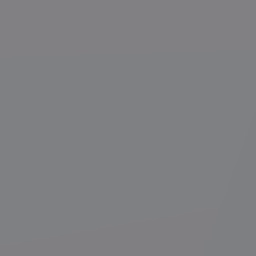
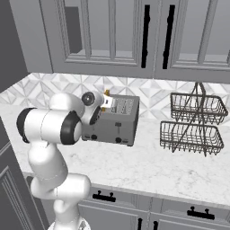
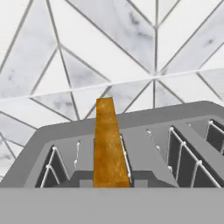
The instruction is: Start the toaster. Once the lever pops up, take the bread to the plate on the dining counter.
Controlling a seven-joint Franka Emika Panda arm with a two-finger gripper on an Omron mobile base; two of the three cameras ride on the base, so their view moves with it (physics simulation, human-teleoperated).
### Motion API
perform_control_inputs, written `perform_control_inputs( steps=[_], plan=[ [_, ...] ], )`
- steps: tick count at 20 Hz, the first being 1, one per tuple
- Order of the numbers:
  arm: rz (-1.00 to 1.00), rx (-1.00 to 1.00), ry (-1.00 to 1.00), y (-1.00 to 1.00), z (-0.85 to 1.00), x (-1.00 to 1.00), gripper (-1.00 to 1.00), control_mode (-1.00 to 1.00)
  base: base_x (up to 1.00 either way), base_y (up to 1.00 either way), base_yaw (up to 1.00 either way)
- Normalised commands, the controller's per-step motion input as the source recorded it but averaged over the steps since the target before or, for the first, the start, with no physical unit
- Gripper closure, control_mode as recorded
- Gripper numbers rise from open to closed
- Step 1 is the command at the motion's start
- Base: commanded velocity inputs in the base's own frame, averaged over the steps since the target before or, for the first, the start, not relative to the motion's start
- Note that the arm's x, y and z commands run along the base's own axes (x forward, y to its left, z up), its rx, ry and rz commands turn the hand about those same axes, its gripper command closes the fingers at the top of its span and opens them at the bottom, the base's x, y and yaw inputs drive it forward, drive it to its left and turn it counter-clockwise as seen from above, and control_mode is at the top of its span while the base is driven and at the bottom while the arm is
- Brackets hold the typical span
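Observation:
The grey toaster [image 2: 117, 120] stands on the wall counter against the tiled backsplash. In the hand view I look down onto its top [image 3: 175, 127] and slots. The bread [image 3: 106, 144] stands upright and edge-on in the second slot from the left, its golden-brown crust facing me. My gripper [image 3: 111, 181] sits low over that slot with a fingertip on each side of the slice, shut on it. From the right base view, the gripper [image 2: 107, 101] is at the toaster's top left corner, with bits of crust [image 2: 107, 93] showing by it. The plate and the dining counter are out of view.
A two-tier dark wire basket [image 2: 193, 123] stands on the marble counter [image 2: 148, 168] right of the toaster. Grey wall cabinets with black handles [image 2: 146, 36] hang low above. A dark tall panel [image 2: 11, 40] closes off the left side.

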Motion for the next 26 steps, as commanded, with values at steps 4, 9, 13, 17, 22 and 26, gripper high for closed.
perform_control_inputs(
  steps=[4, 9, 13, 17, 22, 26],
  plan=[
    [0.00, 0.02, -0.10, 0.00, 0.69, -0.16, 1.00, -1.00, 0.00, 0.00, 0.00],
    [0.00, 0.00, -0.06, 0.00, 0.63, -0.16, 1.00, -1.00, 0.00, 0.00, 0.00],
    [0.00, 0.00, 0.00, 0.00, 0.40, -0.52, 1.00, -1.00, 0.00, 0.00, 0.00],
    [0.00, 0.01, 0.13, 0.00, 0.53, -0.82, 1.00, -1.00, 0.00, 0.00, 0.00],
    [0.00, 0.04, 0.14, 0.00, 0.75, -0.92, 1.00, -1.00, 0.00, 0.00, 0.00],
    [0.00, 0.03, 0.18, 0.00, 0.68, -0.95, 1.00, -1.00, 0.00, 0.00, 0.00]
  ],
)
